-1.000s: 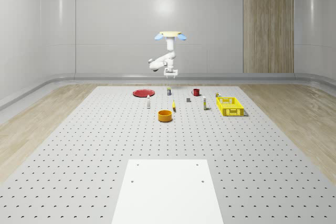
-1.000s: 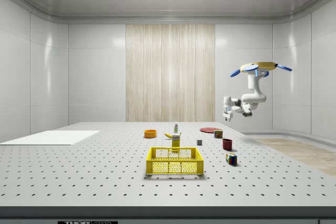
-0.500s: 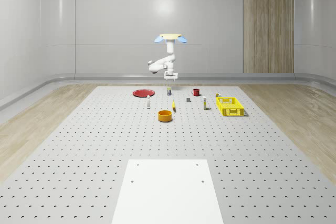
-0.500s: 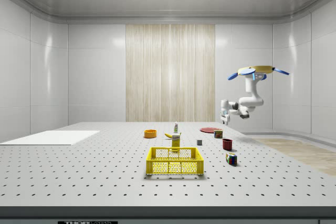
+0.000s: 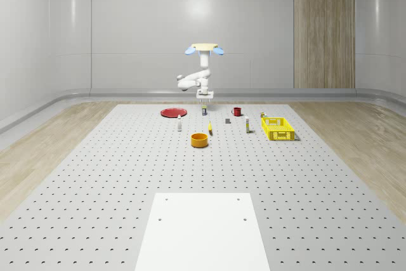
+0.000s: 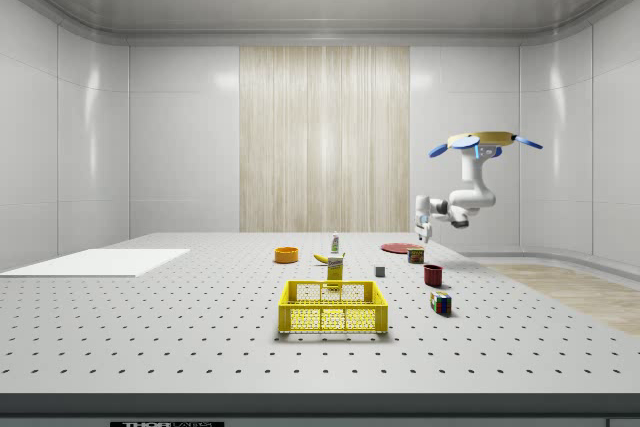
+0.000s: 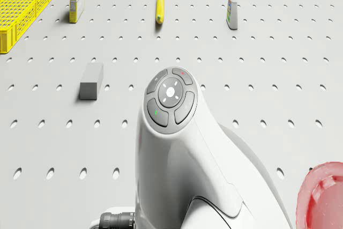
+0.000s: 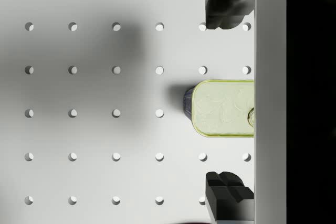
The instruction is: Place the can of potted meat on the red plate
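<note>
Below the gripper (image 8: 229, 98), on the perforated table (image 8: 105, 129), stands the can of potted meat (image 8: 223, 108). In the wrist view its pale yellow-green lid lies between the two dark fingertips (image 8: 226, 6), apart from both, and the gripper's body hides its far side. The jaws are spread wide with nothing held.

In the whole-scene view the can (image 5: 203, 110) sits at the far end of the table, just to the right of the red plate (image 5: 172, 113), with the gripper (image 5: 203, 98) hanging right above it. The side view shows the can (image 6: 415, 255) in front of the plate (image 6: 398, 247), and the gripper (image 6: 427, 235) a little above the can, not touching it.

The drone (image 5: 204, 48) hovers over the far end of the table, above the can, its arm (image 5: 190, 80) folded below it. In the drone view the arm's white body (image 7: 182, 148) hides the can and the gripper, and the plate (image 7: 321, 197) is cut off at the picture's corner.

Farther out lie a red mug (image 5: 236, 112), a grey block (image 7: 91, 80), a banana (image 7: 159, 4), a small bottle (image 7: 232, 9), an orange bowl (image 5: 200, 139) and a yellow basket (image 5: 279, 128).
</note>
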Tool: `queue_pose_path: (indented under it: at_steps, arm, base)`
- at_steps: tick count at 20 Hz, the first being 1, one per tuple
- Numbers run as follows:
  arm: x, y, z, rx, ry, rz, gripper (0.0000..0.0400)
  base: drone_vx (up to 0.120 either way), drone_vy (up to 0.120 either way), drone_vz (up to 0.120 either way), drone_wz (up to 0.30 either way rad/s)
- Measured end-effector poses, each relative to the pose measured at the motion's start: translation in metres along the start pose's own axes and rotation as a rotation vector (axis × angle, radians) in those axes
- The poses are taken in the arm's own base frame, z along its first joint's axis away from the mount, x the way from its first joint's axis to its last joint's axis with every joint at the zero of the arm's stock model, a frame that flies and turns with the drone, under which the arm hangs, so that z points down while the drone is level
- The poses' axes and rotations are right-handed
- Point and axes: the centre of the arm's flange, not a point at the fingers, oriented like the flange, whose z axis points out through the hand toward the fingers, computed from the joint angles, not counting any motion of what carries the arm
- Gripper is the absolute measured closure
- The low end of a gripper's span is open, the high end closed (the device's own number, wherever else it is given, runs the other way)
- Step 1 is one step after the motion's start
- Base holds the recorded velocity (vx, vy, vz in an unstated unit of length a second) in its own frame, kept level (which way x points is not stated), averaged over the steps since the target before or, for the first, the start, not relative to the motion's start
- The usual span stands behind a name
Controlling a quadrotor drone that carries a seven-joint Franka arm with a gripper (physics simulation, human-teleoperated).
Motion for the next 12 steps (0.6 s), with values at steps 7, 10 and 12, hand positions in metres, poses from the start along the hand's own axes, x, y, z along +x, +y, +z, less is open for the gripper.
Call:
queue_pose_path:
  at_steps: [7,10,12]
  arm:
    - [0.0,0.0,0.0,0.0,0.0,0.0,0.0]
    - [0.0,0.0,0.0,0.0,0.0,0.0,0.0]
    - [0.0,0.0,0.0024,0.0,0.0,0.0,0.0]
  base:
    - [0.063,-0.011,-0.12,0.0]
    - [0.0,0.0,0.0,0.0]
    - [0.0,0.0,0.0,0.0]
